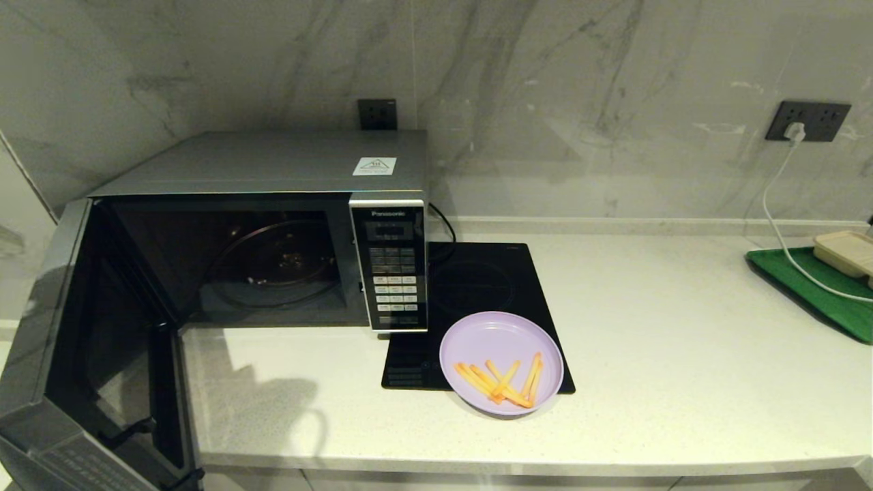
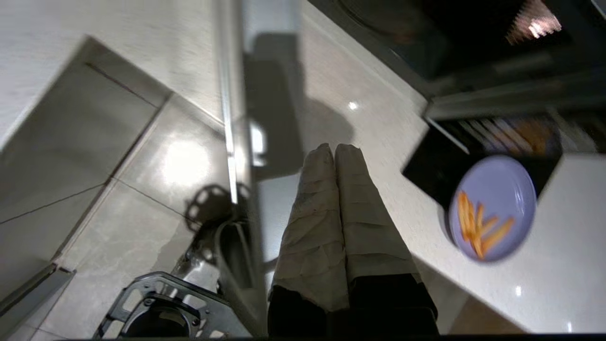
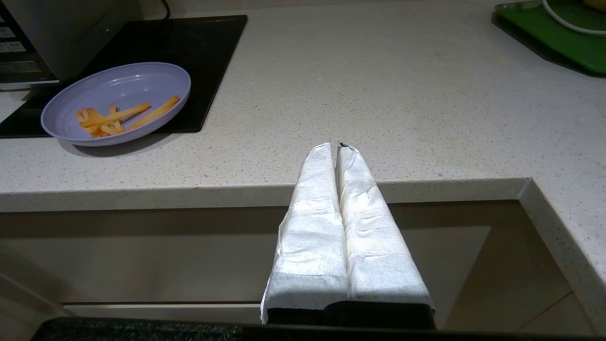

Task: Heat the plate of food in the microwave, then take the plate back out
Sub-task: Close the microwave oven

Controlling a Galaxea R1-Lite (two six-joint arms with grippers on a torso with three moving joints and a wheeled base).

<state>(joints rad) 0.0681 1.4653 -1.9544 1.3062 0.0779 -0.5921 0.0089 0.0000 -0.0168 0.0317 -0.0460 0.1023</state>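
A lilac plate of food [image 1: 501, 361] with orange fries lies half on the black induction hob [image 1: 477, 293], half on the counter, right of the microwave [image 1: 273, 225]. The microwave's door [image 1: 75, 341] hangs wide open to the left, and its dark cavity with the glass turntable shows nothing inside. Neither arm shows in the head view. My left gripper [image 2: 335, 149] is shut and empty, held off the counter's front edge near the open door, with the plate of food [image 2: 492, 208] to its side. My right gripper [image 3: 335, 147] is shut and empty, in front of the counter edge; the plate of food [image 3: 116, 102] lies beyond it.
A green tray [image 1: 818, 290] with a beige lidded box [image 1: 846, 252] sits at the far right, crossed by a white cable from the wall socket [image 1: 808, 121]. The open door juts out over the counter's front left edge. The marble wall stands behind.
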